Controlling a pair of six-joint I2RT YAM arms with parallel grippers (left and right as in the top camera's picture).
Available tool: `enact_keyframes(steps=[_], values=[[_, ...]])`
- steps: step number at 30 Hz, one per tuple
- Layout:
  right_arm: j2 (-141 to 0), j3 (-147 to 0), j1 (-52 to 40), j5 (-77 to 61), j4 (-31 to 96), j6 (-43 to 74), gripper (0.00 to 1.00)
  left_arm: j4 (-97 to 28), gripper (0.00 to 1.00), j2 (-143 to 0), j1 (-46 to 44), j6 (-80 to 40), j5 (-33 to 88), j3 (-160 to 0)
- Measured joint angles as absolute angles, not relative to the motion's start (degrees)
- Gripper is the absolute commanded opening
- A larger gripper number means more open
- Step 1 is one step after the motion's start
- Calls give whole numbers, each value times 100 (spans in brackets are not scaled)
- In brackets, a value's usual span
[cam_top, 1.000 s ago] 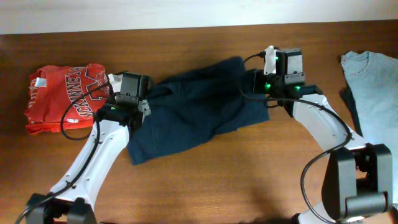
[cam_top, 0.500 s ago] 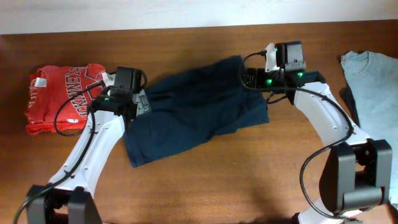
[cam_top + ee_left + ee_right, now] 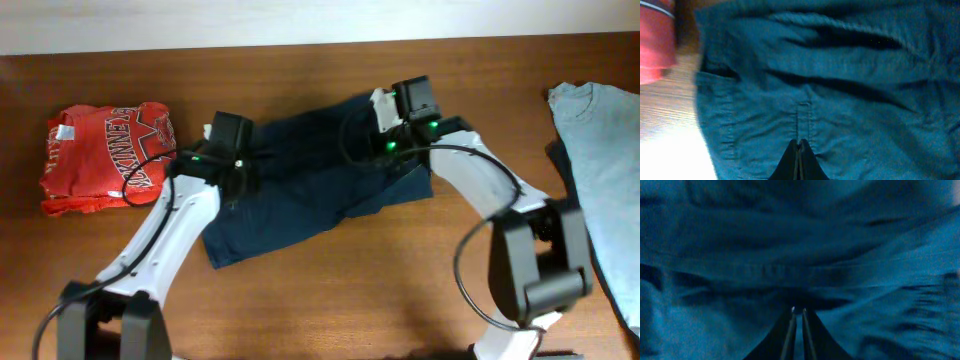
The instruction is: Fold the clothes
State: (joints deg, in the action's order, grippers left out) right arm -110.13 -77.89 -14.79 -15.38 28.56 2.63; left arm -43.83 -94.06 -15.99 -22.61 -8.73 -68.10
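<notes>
The clothes (image 3: 300,200) are one dark navy garment lying rumpled across the middle of the table. They fill the left wrist view (image 3: 850,75) and the right wrist view (image 3: 790,240). My left gripper (image 3: 238,170) is over the garment's left part. Its jaws (image 3: 799,142) are pressed fully together, tips above the cloth, and no fold shows between them. My right gripper (image 3: 380,135) is over the garment's upper right part. Its jaws (image 3: 797,311) are shut to a thin slit above the cloth, with nothing in it.
A folded red shirt with white lettering (image 3: 100,155) lies at the left, close to my left arm, and its edge shows in the left wrist view (image 3: 655,45). A pale grey-blue T-shirt (image 3: 600,150) lies at the right edge. Bare wood table (image 3: 380,290) stretches in front.
Both grippers have moved inward over the navy garment, the left one rightward and the right one leftward. The garment's outline has barely shifted.
</notes>
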Motion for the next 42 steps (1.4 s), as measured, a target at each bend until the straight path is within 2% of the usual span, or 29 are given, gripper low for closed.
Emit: enact_keyframes(steps=[4,10,18,22,24,26,29,30,34,39,42], values=[[-11454,-7787,-1511,-1553,2482,266,10,-4392,1,-9616,-1745,-2274,-827,-6810],[-11598,-7780,-1511,-1553,1013,443,13,-4307,1,-9616,-1745,-2274,-829,-6816],[-11907,-7811,-1511,-1457,-303,908,20,-4309,1,-9616,-1745,-2274,-832,-6816],[-12180,-7819,-1470,-1422,-246,1035,29,-4309,1,-9616,-1745,-2274,-858,-6816],[-12164,-7885,-1400,-1422,19,1066,34,-4298,1,-9616,-1745,-2274,-902,-6816],[-12123,-8079,-1251,-1417,585,1098,56,-4265,1,-9616,-1745,-2274,-945,-6816],[-11915,-8779,-917,-1400,2169,1120,94,-4244,1,-9616,-1745,-2274,-982,-6816],[-11848,-9100,-803,-1393,2810,1098,98,-4246,1,-9616,-1745,-2274,-987,-6816],[-11548,-9922,-266,-1538,4858,838,99,-4241,1,-9616,-1745,-2274,-991,-6816],[-11607,-9926,519,-1831,6226,329,99,-4246,1,-9616,-1745,-2274,-996,-6816],[-11701,-9926,698,-2051,6567,-21,99,-4248,1,-9616,-1745,-2274,-993,-6816]])
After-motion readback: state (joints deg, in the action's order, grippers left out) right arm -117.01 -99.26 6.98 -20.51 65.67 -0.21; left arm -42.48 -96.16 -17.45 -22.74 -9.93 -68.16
